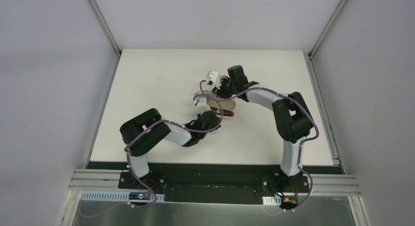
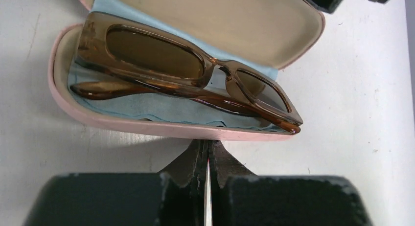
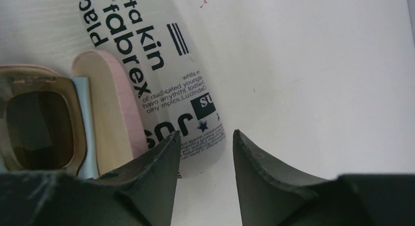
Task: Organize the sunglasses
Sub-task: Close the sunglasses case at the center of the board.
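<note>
A brown-framed pair of sunglasses (image 2: 156,55) lies folded in an open pink case (image 2: 147,126), on a light blue cloth (image 2: 147,106). The case's lid stands up behind them. My left gripper (image 2: 208,146) is shut and empty, its tips right at the near rim of the case. In the right wrist view the same sunglasses (image 3: 36,123) show at the left edge, beside the raised pink lid (image 3: 110,103). My right gripper (image 3: 206,135) is open with nothing between its fingers, hovering by the end of a lettered case. From above, both grippers meet at the pink case (image 1: 226,108).
A closed white case with black lettering (image 3: 161,74) lies on the table next to the pink lid, its end close to my right gripper's left finger. The white table (image 1: 161,79) is walled at the back and both sides.
</note>
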### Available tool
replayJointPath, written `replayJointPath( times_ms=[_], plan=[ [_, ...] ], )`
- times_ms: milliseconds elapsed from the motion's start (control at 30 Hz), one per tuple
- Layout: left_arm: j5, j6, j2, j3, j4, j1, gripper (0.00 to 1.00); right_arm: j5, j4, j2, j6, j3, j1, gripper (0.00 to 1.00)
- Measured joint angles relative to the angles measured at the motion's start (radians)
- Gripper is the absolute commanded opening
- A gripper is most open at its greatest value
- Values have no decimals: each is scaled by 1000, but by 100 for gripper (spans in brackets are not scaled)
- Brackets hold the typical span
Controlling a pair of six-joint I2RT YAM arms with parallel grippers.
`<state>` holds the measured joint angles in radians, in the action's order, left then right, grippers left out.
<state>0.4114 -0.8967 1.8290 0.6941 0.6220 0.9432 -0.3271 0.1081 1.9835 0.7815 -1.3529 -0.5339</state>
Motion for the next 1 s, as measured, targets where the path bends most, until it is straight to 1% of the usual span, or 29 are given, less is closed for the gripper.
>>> replayJointPath(
  times_ms=[267,333,467,667,767,867,933,1000],
  plan=[
    [46,87,3,-11,40,14,0,37,-98,-181,-20,208,-53,47],
    [65,106,11,-11,72,15,0,16,-65,-221,-45,240,-85,47],
    [86,134,17,-24,97,16,0,-24,-3,-227,-118,254,-128,47],
    [81,144,14,-40,120,20,0,-85,75,-238,-196,270,-92,48],
    [79,126,-15,-78,117,34,0,-146,122,-278,-236,269,-42,51],
    [63,102,-72,-130,92,65,0,-193,147,-334,-253,266,11,55],
    [49,93,-116,-159,63,90,0,-208,151,-376,-252,264,35,60],
    [30,85,-184,-197,22,113,3,-213,151,-410,-246,264,43,66]
  ],
)
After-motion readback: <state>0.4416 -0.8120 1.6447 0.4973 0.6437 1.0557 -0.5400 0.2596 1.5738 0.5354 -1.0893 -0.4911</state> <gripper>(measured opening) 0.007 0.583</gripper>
